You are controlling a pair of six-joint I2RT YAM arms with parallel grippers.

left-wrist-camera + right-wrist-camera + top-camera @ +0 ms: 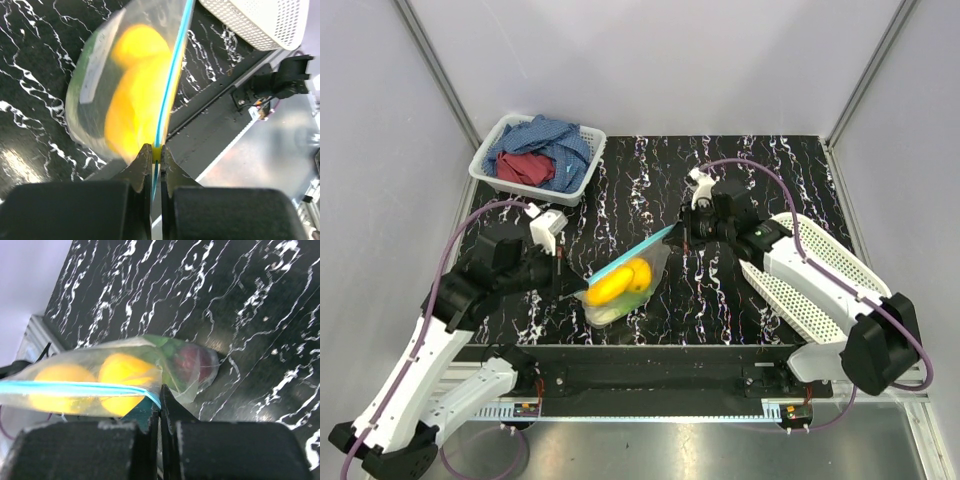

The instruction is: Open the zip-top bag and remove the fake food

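Note:
The clear zip-top bag [625, 283] hangs above the black marbled table, stretched between both arms, its teal zip strip [645, 245] running diagonally. My left gripper [570, 291] is shut on the strip's near-left end, and the strip [172, 75] rises straight out of its jaws. My right gripper [682, 234] is shut on the far-right end, where the strip [80, 386] meets its jaws. Inside the bag lie the fake food pieces: yellow lemons [620, 281], a green piece [167, 347] and a dark purple-red piece [192, 359].
A white perforated basket [483, 160] holding blue and red cloths [540, 155] stands at the back left. Grey walls enclose the table on three sides. The table's metal front rail [650, 355] runs just below the bag.

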